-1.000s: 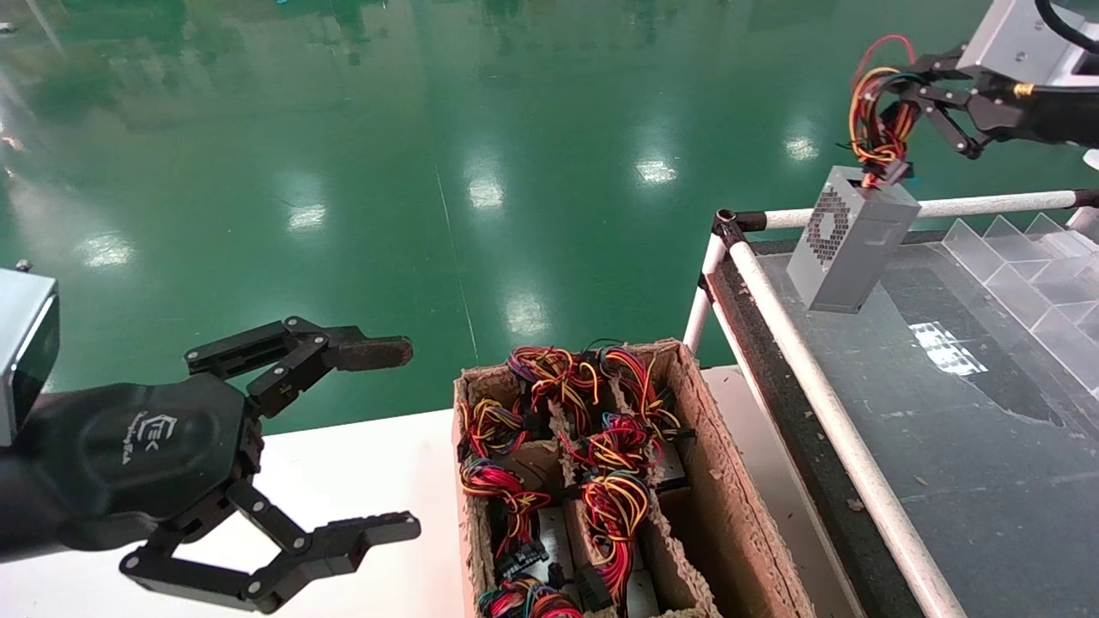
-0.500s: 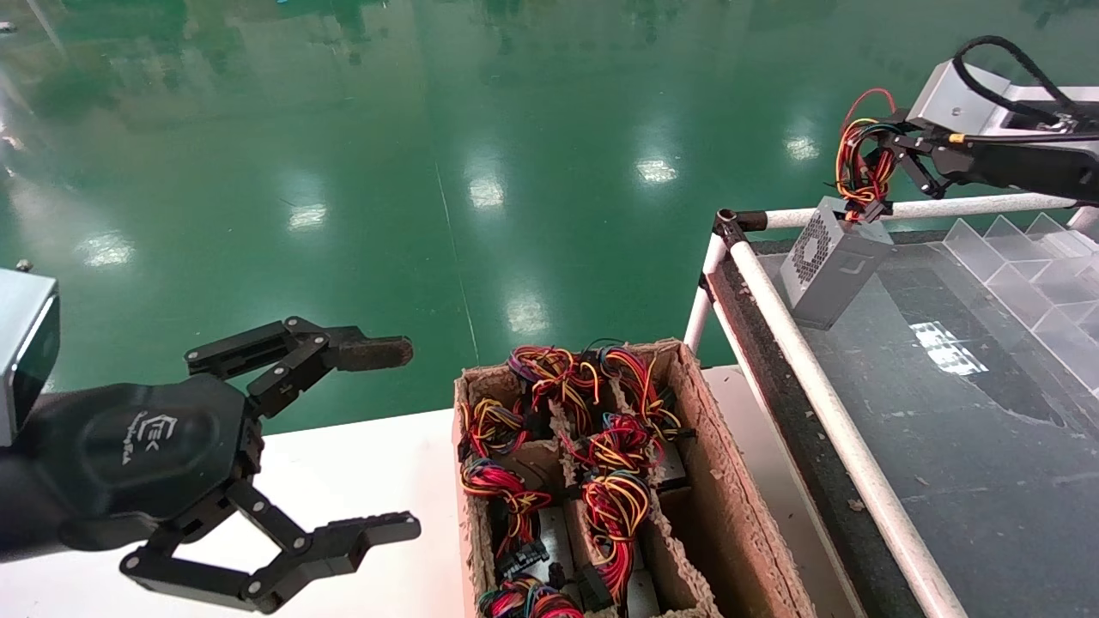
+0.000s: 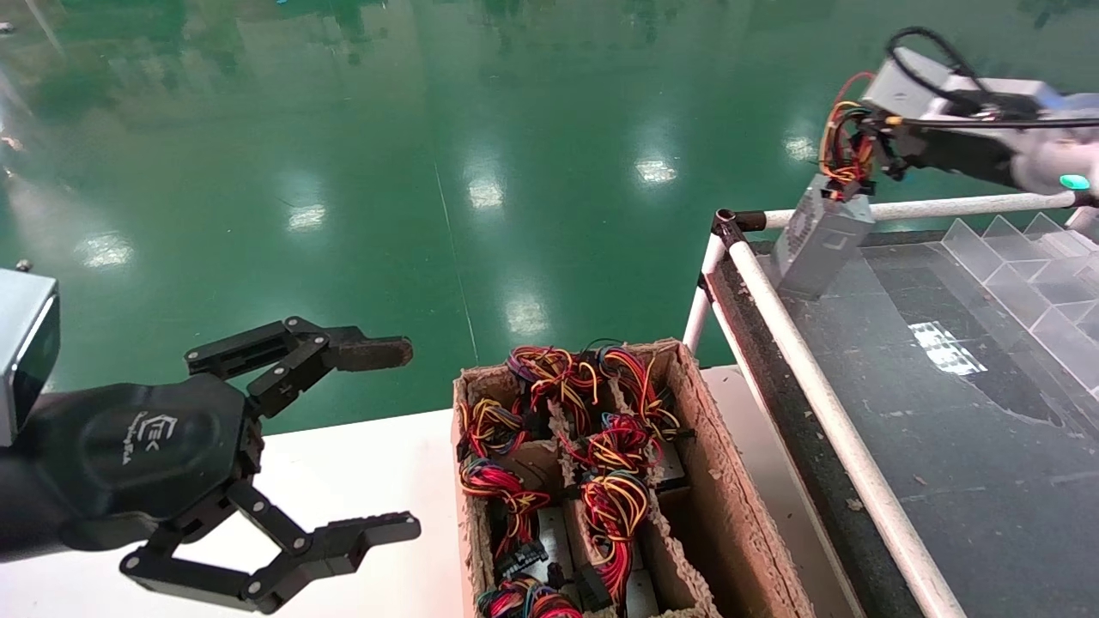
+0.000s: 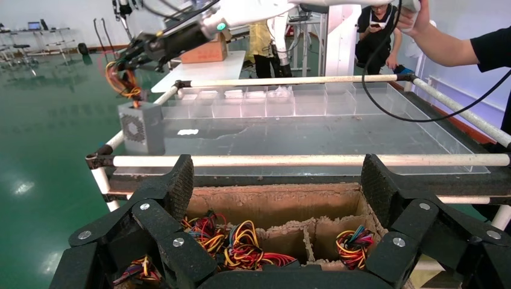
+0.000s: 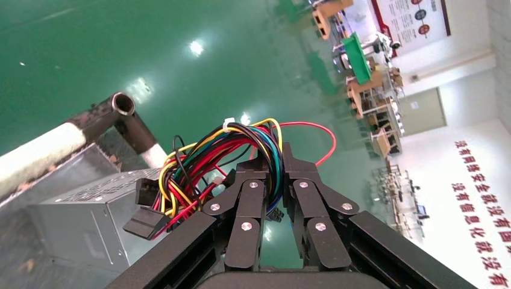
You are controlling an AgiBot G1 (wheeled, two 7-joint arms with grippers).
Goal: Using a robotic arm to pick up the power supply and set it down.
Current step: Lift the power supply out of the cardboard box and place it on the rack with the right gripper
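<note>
Right gripper (image 3: 867, 150), clamped on wire bundle (image 3: 840, 154), now carries power supply (image 3: 816, 236) farther left, toward rack corner (image 3: 725, 219). Underside hidden. Left gripper (image 3: 386, 438) parked, spread apart.

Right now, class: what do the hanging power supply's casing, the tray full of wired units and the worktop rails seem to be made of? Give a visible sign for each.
The power supply, held by its wires in the right gripper: probably sheet metal, matt grey, with a perforated vent. The tray: likely moulded pulp or cardboard, brown, rough, with ragged edges. The rails: white tubes with black joints; whether metal or plastic, I cannot tell.
</note>
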